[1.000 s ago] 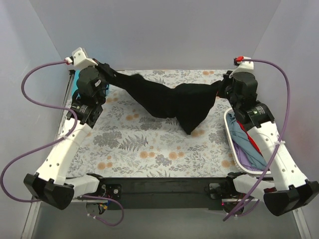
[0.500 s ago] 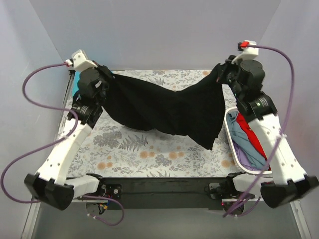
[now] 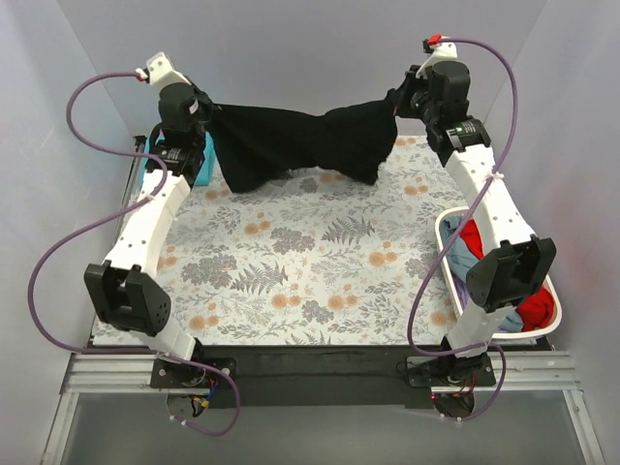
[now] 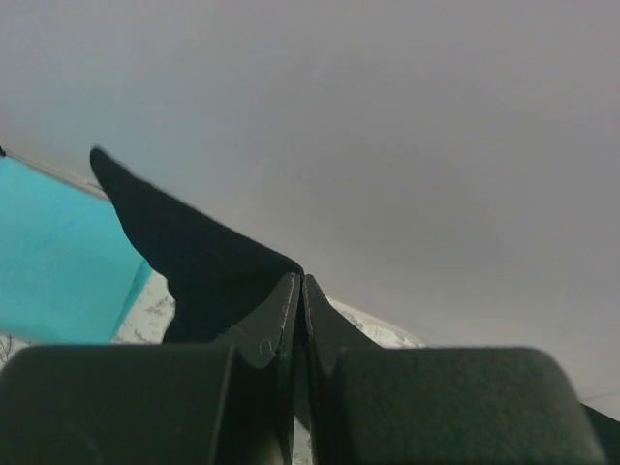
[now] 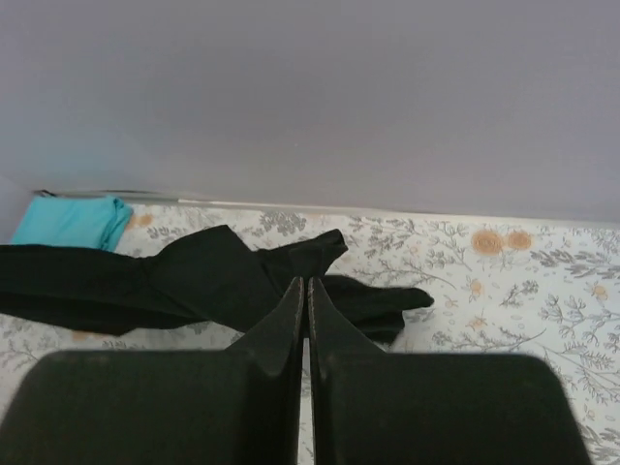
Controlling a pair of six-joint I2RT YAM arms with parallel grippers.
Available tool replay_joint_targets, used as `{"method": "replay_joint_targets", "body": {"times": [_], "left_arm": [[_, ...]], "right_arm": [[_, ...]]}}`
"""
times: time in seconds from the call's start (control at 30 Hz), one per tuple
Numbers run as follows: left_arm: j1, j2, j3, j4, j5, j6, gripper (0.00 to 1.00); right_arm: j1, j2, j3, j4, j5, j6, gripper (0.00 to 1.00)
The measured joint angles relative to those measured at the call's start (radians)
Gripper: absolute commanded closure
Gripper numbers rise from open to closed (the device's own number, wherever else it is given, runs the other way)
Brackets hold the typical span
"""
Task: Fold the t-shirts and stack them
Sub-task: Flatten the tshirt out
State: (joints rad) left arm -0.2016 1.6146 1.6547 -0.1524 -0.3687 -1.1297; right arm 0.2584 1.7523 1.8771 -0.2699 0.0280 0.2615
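The black t-shirt (image 3: 300, 140) hangs stretched between my two grippers over the far edge of the table, sagging and bunched in the middle. My left gripper (image 3: 209, 108) is shut on its left end, and my right gripper (image 3: 395, 97) is shut on its right end. In the left wrist view the shut gripper (image 4: 298, 283) pinches black cloth (image 4: 194, 254). The right wrist view shows the shut gripper (image 5: 304, 283) with the black shirt (image 5: 194, 281) trailing to the left. A teal t-shirt (image 3: 202, 161) lies folded at the far left corner, partly behind the left arm.
A white laundry basket (image 3: 442, 235) stands at the right edge, holding a red t-shirt (image 3: 474, 238) and a light-blue one (image 3: 459, 267); the right arm crosses over it. The floral table covering (image 3: 310, 262) lies below. Grey walls close in on three sides.
Both arms have reached out toward the back wall, carrying the black t-shirt further back. The shirt is now pulled tighter between them.
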Motion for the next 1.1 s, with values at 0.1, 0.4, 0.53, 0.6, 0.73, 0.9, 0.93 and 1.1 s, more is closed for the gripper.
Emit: {"method": "replay_joint_targets", "body": {"times": [0.1,0.4,0.53,0.6,0.73,0.9,0.93,1.1], "left_arm": [[0.013,-0.109,-0.092,0.034,0.016,-0.005,1.00],[0.013,-0.514,-0.747,0.070,0.126,-0.255,1.00],[0.014,-0.493,-1.066,0.046,0.233,-0.407,1.00],[0.014,-0.460,-1.167,0.025,0.274,-0.463,1.00],[0.014,-0.475,-1.257,-0.007,0.306,-0.548,1.00],[0.014,-0.544,-1.256,-0.005,0.299,-0.596,1.00],[0.014,-0.549,-1.253,-0.006,0.298,-0.598,1.00],[0.014,-0.545,-1.212,-0.035,0.281,-0.599,1.00]], "right_arm": [[-0.004,-0.051,-0.013,0.022,-0.010,0.000,0.99],[-0.019,-0.296,-0.607,0.121,-0.018,0.067,0.43],[-0.023,-0.317,-0.975,0.159,-0.063,0.144,0.41],[-0.020,-0.317,-1.069,0.159,-0.083,0.172,0.41],[-0.001,-0.317,-1.166,0.177,-0.109,0.222,0.40],[0.010,-0.307,-1.161,0.273,-0.109,0.253,0.45],[0.010,-0.294,-1.152,0.293,-0.108,0.258,0.45],[0.010,-0.163,-1.056,0.336,-0.095,0.268,0.47]]}}
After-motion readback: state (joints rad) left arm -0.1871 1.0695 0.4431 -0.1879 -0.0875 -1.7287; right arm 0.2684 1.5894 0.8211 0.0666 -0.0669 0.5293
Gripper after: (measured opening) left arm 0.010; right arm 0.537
